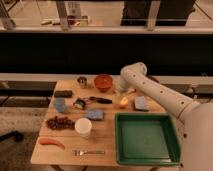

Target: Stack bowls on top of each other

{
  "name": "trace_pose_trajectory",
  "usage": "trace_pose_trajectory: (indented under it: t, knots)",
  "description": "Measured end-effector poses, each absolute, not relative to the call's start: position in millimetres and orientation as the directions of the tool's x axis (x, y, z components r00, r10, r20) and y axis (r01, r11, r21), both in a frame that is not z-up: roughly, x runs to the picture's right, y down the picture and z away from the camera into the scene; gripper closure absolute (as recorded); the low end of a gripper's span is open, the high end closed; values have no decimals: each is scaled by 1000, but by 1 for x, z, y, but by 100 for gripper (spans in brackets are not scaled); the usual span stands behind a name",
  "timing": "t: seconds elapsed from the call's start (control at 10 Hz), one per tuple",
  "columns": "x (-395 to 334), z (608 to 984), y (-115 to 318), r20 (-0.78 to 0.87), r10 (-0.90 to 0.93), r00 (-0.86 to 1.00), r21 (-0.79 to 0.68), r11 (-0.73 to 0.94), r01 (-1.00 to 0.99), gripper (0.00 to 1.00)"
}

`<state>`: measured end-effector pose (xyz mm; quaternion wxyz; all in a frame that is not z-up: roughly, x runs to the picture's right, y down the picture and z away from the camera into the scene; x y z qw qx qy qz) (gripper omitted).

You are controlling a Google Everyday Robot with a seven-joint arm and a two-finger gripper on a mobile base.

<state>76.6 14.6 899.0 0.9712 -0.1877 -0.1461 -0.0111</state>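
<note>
1. Camera view: white arm (pixel 160 95) up from the lower right, bent at a rounded elbow over the far edge of the wooden table (pixel 107 137), then dropping steeply toward it.
2. Gripper (pixel 121 91) low at the end of that drop, just right of the orange-red bowl (pixel 103 82) and just behind a yellow fruit (pixel 123 102).
3. Largely hidden by the wrist; how wide it stands, or whether it grips anything, not to be made out.
4. Orange-red bowl upright at the far middle of the table, close beside the gripper, seemingly untouched.
5. Purple bowl (pixel 60 105), probably the dull round thing near the left edge, well apart from the gripper.
6. Between the two bowls, a black-handled tool (pixel 100 100); small metal cup (pixel 82 81) left of the orange-red bowl.
7. Green tray (pixel 145 159) at the front right, white cup (pixel 83 127) to its left.
</note>
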Motion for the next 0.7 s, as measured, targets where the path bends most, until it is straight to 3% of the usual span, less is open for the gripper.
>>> trace_pose_trajectory:
  t: [0.4,0.7]
  knots:
    - [91,907,11,287,41,957,-362,930,68,20]
    - [58,903,-2,321,9,947,-338,935,105,20]
